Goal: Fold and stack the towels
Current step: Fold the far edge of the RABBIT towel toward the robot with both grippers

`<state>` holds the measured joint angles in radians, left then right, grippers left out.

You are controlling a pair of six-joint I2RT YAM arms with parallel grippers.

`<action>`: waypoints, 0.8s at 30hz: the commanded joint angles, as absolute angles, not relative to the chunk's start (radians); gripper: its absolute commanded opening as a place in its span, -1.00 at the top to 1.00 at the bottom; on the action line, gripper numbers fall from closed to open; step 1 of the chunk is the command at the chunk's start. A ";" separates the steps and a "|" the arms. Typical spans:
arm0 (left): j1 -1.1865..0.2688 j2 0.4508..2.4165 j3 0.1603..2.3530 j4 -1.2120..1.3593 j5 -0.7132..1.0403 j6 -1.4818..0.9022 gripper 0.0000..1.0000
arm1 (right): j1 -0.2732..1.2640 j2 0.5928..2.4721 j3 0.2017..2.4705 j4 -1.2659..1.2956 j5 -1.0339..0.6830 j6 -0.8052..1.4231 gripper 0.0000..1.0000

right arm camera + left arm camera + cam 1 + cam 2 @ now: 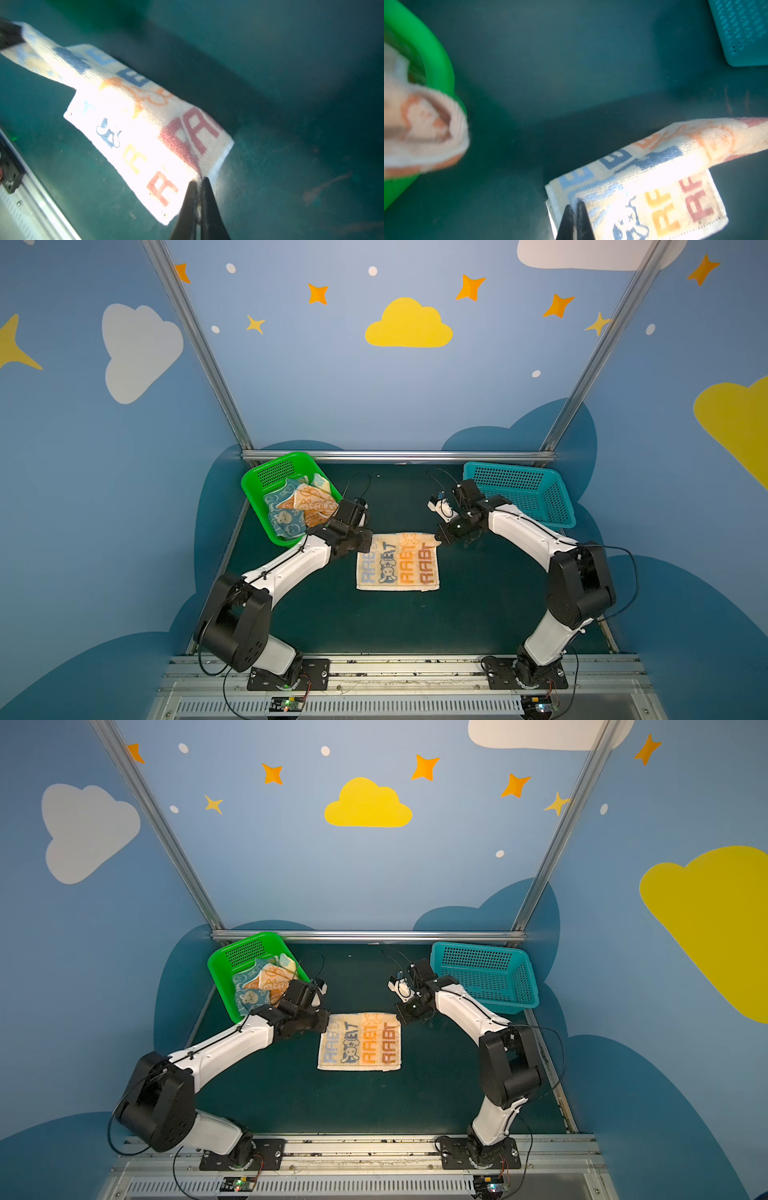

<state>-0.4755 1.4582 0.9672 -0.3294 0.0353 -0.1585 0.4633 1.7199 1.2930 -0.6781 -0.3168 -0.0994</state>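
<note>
- Towel (397, 568): one, pale yellow terry, with "RABBIT" rows in blue, orange and dark red and a blue rabbit figure. Placed mid-worktop between the two arms, well apart from both baskets.
- Lower layer of it: flat on the worktop (478, 614), near edge straight and square to the front rail.
- Far strip of it: doubled over toward the front, raised off the layer below and stretched between the two pincers. Plain in both wrist views, lettering partly washed out by glare.
- Left pincer (368, 546): shut tight on the raised layer at the far left corner. In the left wrist view, black fingertips (566, 224) pinched on the blue-printed edge with no gap between.
- Right pincer (438, 541): clamped on the far right corner of the same layer. In the right wrist view, fingertips (208, 199) closed on the cloth just beside the dark red letters.
- Other towels (303, 506): several, orange, blue and pale, crumpled in a heap inside the green basket (253, 485). One orange-printed corner lapping the rim on the left arm's side, blurred in the left wrist view.
- Green basket: perforated plastic, far left of the worktop, set askew, just behind the left arm's wrist.
- Teal basket (511, 467): perforated plastic, far right of the worktop, just behind the right arm's wrist.
- Worktop: dark green, matt, faintly scuffed near the right pincer.
</note>
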 commanded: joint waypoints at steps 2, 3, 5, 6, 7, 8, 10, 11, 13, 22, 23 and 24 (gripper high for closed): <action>-0.488 1.407 0.939 -0.370 0.011 -0.205 0.92 | 0.483 1.675 1.239 -0.727 -0.350 -0.053 1.00; -0.490 1.407 0.935 -0.377 0.011 -0.215 0.92 | 0.488 1.667 1.223 -0.726 -0.350 -0.043 1.00; -0.497 1.406 0.926 -0.387 0.012 -0.233 0.92 | 0.495 1.651 1.192 -0.717 -0.350 -0.028 1.00; -0.502 1.406 0.920 -0.389 0.012 -0.239 0.92 | 0.497 1.641 1.176 -0.713 -0.353 -0.020 1.00; -0.508 1.405 0.914 -0.391 0.012 -0.247 0.92 | 0.499 1.633 1.162 -0.710 -0.355 -0.013 1.00; -0.513 1.404 0.908 -0.393 0.010 -0.255 0.92 | 0.503 1.624 1.151 -0.709 -0.357 -0.007 1.00; -0.528 1.394 0.897 -0.402 0.002 -0.269 0.92 | 0.513 1.608 1.130 -0.710 -0.358 0.000 1.00; -0.536 1.385 0.890 -0.405 -0.001 -0.274 0.92 | 0.518 1.601 1.120 -0.709 -0.357 0.004 1.00; -0.548 1.369 0.874 -0.407 -0.011 -0.285 0.92 | 0.525 1.594 1.104 -0.708 -0.360 0.013 1.00; -0.577 1.315 0.796 -0.386 -0.014 -0.328 0.92 | 0.567 1.609 1.068 -0.684 -0.367 0.048 1.00; -0.580 1.314 0.789 -0.380 -0.011 -0.332 0.92 | 0.569 1.615 1.069 -0.680 -0.365 0.051 1.00; -0.583 1.314 0.781 -0.375 -0.006 -0.338 0.92 | 0.569 1.624 1.072 -0.682 -0.365 0.057 1.00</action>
<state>-0.5751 1.3266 0.7998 -0.3824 0.0048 -0.3126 0.5606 1.6135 1.0733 -0.6884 -0.3557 0.0330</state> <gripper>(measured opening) 0.048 0.047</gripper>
